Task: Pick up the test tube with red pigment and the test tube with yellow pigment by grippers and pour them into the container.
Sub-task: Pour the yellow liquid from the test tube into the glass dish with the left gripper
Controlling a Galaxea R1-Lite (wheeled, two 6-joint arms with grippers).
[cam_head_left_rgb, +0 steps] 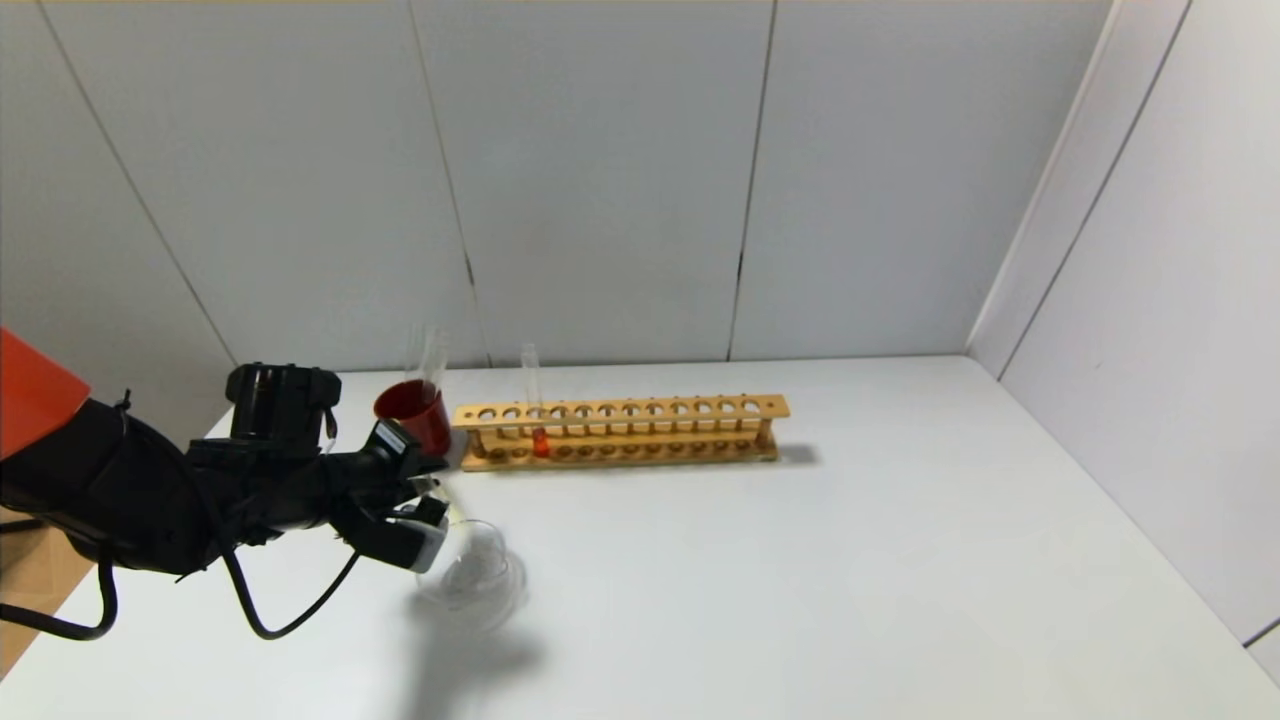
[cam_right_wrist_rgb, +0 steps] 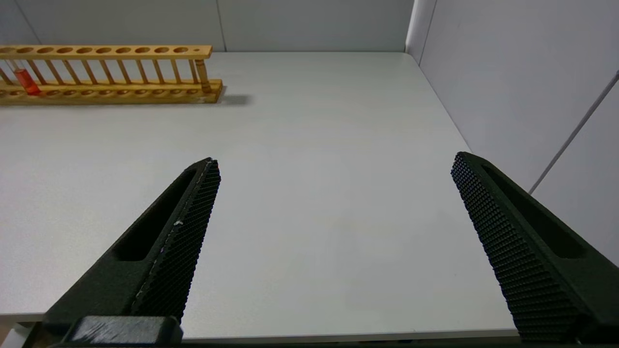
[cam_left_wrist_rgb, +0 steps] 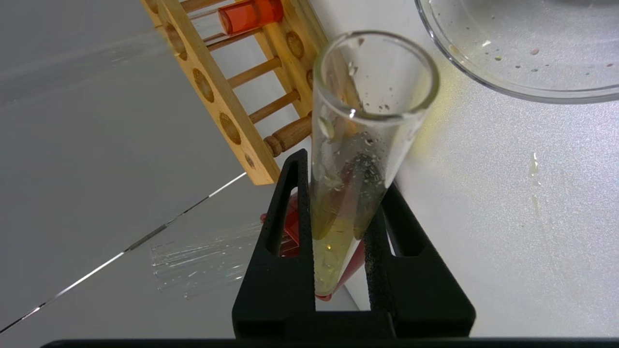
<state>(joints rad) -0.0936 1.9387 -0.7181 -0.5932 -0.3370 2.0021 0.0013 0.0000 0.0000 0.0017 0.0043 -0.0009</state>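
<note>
My left gripper (cam_left_wrist_rgb: 344,174) is shut on the test tube with yellow pigment (cam_left_wrist_rgb: 360,135), which is tilted with its open mouth close beside the rim of the container (cam_left_wrist_rgb: 527,94). A little yellow liquid sits at the tube's closed end between the fingers. In the head view the left gripper (cam_head_left_rgb: 432,508) hovers just left of the clear container (cam_head_left_rgb: 515,585). The test tube with red pigment (cam_head_left_rgb: 540,440) stands upright in the wooden rack (cam_head_left_rgb: 620,408), and it shows as well in the left wrist view (cam_left_wrist_rgb: 249,14). My right gripper (cam_right_wrist_rgb: 334,162) is open over bare table, holding nothing.
A dark red cup (cam_head_left_rgb: 413,412) holding clear tubes stands at the rack's left end, just behind my left gripper. Small yellowish drops (cam_left_wrist_rgb: 534,164) lie on the table near the dish. Grey walls close the table at the back and right.
</note>
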